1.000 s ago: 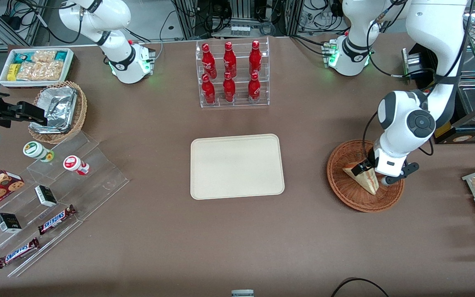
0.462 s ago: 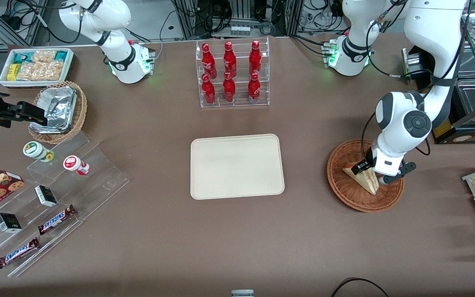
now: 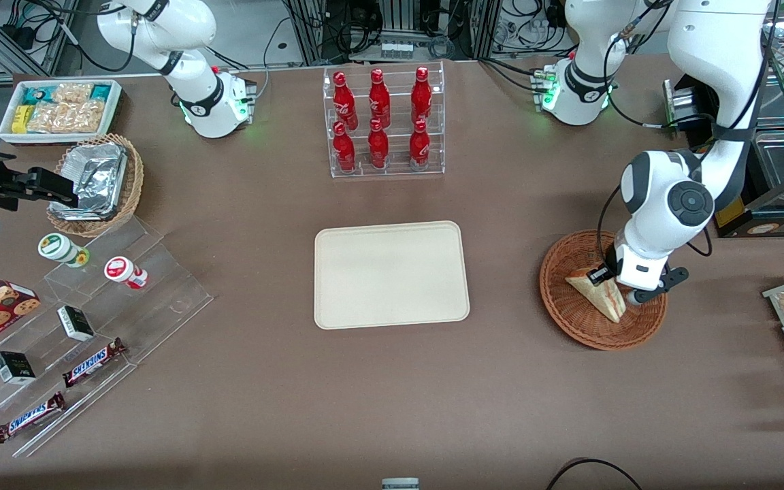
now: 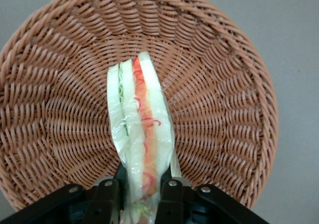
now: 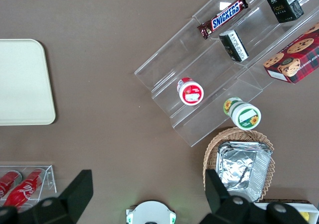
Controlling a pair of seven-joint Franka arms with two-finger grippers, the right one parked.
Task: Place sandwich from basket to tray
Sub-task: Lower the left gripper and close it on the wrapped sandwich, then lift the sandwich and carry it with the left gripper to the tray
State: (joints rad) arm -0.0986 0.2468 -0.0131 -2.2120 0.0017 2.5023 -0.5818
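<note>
The left arm bends down low. Its gripper points downward, and the fingers are closed on the sandwich.

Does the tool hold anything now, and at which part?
Yes. The tool, down in the basket, is closed on the sandwich, pinching the wedge's two bread faces at one end.

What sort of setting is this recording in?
Likely a lab mock-up of a snack shop counter: cola bottles in a clear rack, Snickers bars on acrylic steps, while the gripper pinches the sandwich in the basket.

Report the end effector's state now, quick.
End effector: shut on the sandwich, down in the basket.
</note>
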